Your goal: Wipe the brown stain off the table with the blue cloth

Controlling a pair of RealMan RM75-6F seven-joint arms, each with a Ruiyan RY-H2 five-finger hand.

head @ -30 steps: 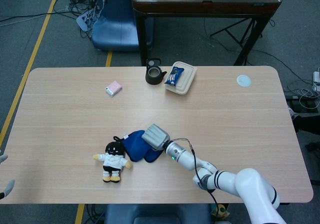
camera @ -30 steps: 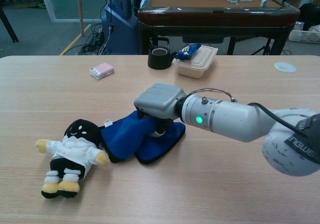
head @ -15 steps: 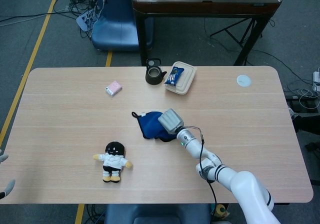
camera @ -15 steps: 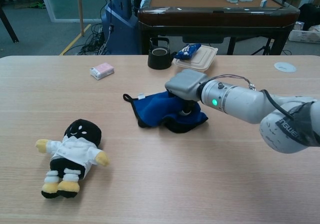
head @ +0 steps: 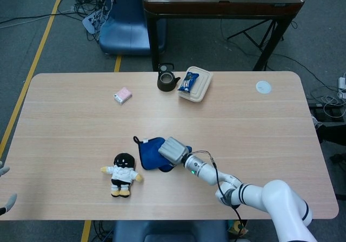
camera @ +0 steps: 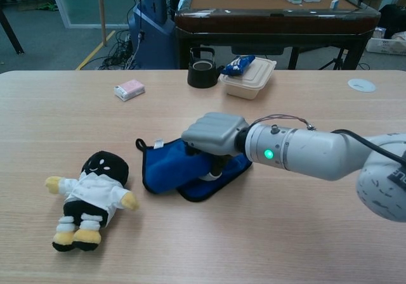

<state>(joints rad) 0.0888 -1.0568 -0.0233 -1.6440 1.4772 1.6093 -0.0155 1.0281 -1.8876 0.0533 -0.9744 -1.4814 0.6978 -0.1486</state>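
One blue cloth (head: pixel 150 153) (camera: pixel 166 169) lies on the counter (head: pixel 259 128) (camera: pixel 76 125), near its middle and toward the front edge. Beside it to the left sits one plush doll (head: pixel 122 174) (camera: pixel 90 198) in a white shirt, close to the cloth but not touching it. At the far side stand one dark teapot (head: pixel 167 80) (camera: pixel 202 69), one beige takeaway box (head: pixel 198 87) (camera: pixel 251 79) with one blue snack packet (head: pixel 188 81) (camera: pixel 239 64) on top, one small pink box (head: pixel 123 95) (camera: pixel 129 89), and one white round disc (head: pixel 263 87) (camera: pixel 361 85) near the far right corner.

The right hand (head: pixel 173 150) (camera: pixel 213 136) rests palm-down on the right part of the cloth. The fingers are underneath the grey back of the hand and press down into the bunched fabric; only a dark finger with a pale tip shows in the chest view, so whether they pinch the cloth or merely press on it I cannot tell. The cloth spreads out to the left of the hand, with a small black loop at its far left corner.

The brown stain is not to be made out in either view; it may lie under the cloth or the hand. The left hand (head: pixel 4 188) shows only as a few pale fingertips at the left edge of the head view, cut off by the frame, so its state is unclear.
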